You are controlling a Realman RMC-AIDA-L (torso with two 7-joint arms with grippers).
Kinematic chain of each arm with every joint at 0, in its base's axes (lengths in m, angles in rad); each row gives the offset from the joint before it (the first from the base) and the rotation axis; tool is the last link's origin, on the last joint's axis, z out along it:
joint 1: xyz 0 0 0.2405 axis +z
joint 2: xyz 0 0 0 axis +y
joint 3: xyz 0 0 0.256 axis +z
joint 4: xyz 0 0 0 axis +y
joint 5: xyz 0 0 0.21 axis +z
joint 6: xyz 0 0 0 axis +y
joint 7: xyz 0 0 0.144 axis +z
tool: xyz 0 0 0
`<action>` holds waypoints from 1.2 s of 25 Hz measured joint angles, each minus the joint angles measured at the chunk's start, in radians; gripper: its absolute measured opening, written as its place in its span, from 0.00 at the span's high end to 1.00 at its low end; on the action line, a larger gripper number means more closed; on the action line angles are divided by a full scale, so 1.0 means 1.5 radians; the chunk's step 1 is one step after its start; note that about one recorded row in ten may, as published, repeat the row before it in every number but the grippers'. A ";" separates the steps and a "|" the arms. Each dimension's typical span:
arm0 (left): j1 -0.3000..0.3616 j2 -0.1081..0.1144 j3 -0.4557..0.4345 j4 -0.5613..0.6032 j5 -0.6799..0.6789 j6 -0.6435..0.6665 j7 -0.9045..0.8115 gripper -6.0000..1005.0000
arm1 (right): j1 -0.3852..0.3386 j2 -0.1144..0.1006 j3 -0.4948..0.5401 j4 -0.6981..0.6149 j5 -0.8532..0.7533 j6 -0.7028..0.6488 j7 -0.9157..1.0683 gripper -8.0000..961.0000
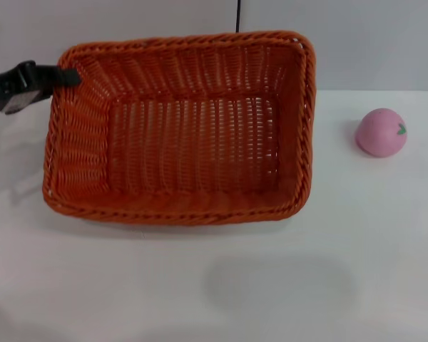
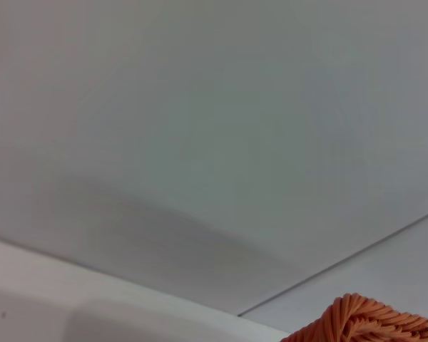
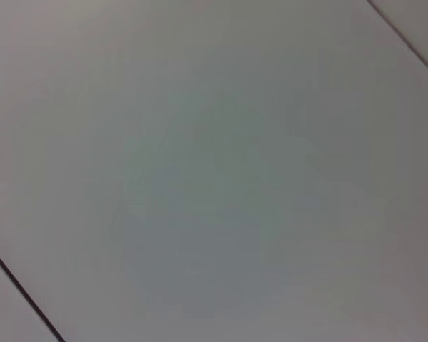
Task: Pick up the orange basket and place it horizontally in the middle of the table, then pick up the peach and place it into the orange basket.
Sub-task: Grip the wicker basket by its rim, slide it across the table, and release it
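Our left pincer grips the basket's left rim, lifted off the desk; peach sits right.

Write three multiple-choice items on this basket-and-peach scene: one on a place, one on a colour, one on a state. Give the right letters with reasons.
1. Where is the peach relative to the orange basket?
A. Inside it
B. On the table to the robot's right of it
C. To the robot's left of it

2. What colour is the peach?
A. Pink
B. Green
C. Blue

3. How does the basket sit?
A. Upside down
B. Flat on the table, untouched
C. Tilted, the left gripper at its far left corner

Answers:
1 B: the head view shows the peach on the bare tabletop, apart from the basket's right side.
2 A: it is pink with a small green leaf mark.
3 C: the basket's open inside tips toward the camera and the gripper meets its rim.
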 joint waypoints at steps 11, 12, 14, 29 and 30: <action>0.017 -0.006 0.005 -0.039 -0.008 -0.003 0.030 0.81 | 0.012 0.000 -0.003 0.000 -0.003 0.011 -0.003 0.22; 0.017 -0.006 0.006 -0.040 -0.008 -0.003 0.032 0.81 | 0.013 0.000 -0.003 0.000 -0.003 0.011 -0.003 0.22; 0.018 -0.006 0.006 -0.041 -0.008 -0.003 0.033 0.81 | 0.013 0.000 -0.003 0.000 -0.003 0.012 -0.003 0.22; 0.020 0.000 0.002 -0.078 -0.009 0.006 0.053 0.81 | 0.012 0.000 -0.003 0.000 -0.003 0.012 0.000 0.22; 0.020 0.001 0.000 -0.082 -0.009 0.007 0.054 0.81 | 0.012 0.000 -0.002 0.000 -0.003 0.012 0.000 0.22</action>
